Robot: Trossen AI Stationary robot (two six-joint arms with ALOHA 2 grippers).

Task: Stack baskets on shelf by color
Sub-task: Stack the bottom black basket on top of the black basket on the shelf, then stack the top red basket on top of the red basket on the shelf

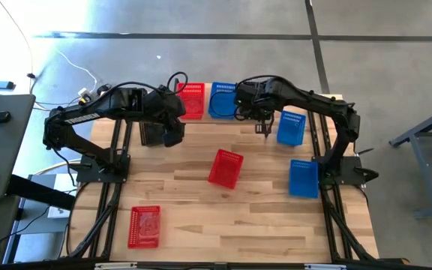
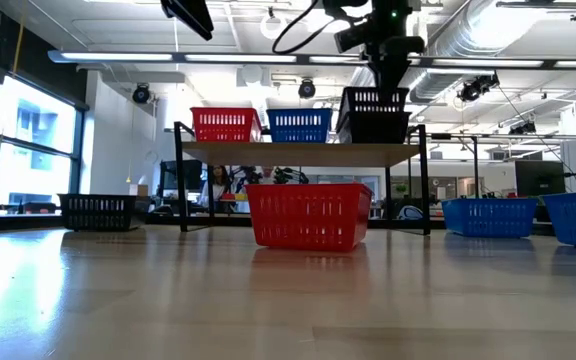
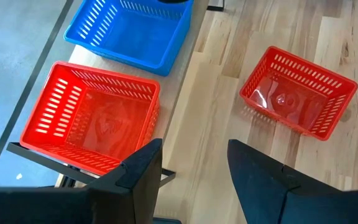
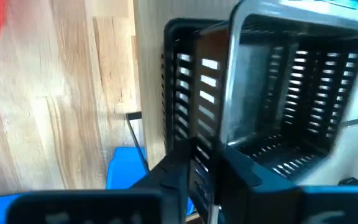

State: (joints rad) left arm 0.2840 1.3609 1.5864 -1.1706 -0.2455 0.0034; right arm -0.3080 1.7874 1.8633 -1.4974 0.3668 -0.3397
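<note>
My right gripper [image 4: 207, 168] pinches one wall of a black basket [image 2: 375, 112], fingers closed on the mesh with the wall between them, because a thin rim gives the surest hold for lowering it straight. The basket sits at the shelf's [image 2: 298, 153] right end, nested in a second black one there, so the colour goes where its pile belongs. A red basket [image 2: 226, 124] and a blue basket [image 2: 299, 124] already fill the other two places in the row. My left gripper [image 3: 194, 165] hangs open and empty above the shelf's red end, fingers spread, probably ready for the next red. Still on the table are two reds [image 1: 226, 167] [image 1: 144, 226], two blues [image 1: 291, 127] [image 1: 303, 178] and one black [image 2: 98, 211] at the left.
</note>
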